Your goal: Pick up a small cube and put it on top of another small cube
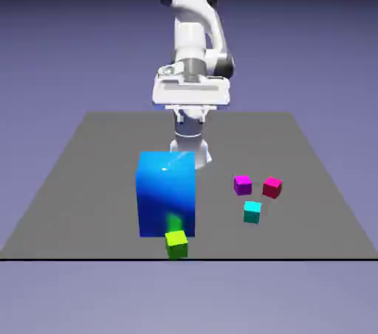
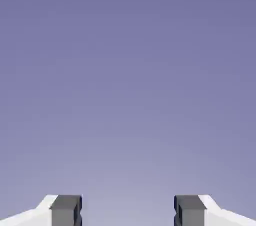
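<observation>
Small lime-green cube: on dark grey table, by the edge nearest the camera, in front of big blue block. Lies well below the two-fingered claw, nearer the camera. Claw's fingers apart, only backdrop between them. Cube sits flat, turned slightly; equal-sided, so no long axis. Small cyan cube: toward the exterior view's right.
</observation>
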Motion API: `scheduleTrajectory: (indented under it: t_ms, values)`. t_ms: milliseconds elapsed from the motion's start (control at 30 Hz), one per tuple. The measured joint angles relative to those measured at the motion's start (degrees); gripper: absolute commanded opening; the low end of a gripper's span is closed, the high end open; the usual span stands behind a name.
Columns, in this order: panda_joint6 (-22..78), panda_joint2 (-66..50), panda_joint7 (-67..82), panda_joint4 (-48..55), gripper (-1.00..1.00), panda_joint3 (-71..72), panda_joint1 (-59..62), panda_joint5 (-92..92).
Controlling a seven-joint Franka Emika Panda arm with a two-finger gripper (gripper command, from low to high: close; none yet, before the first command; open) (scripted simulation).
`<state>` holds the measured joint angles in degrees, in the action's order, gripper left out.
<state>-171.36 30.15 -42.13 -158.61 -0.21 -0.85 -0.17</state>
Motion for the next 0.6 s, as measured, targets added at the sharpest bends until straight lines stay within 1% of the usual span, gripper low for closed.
scheduleTrajectory:
  t_ms: [600]
  values:
    - [39.47, -37.38, 4.93, 35.72, 0.0, -3.19, -2.49, -2.46]
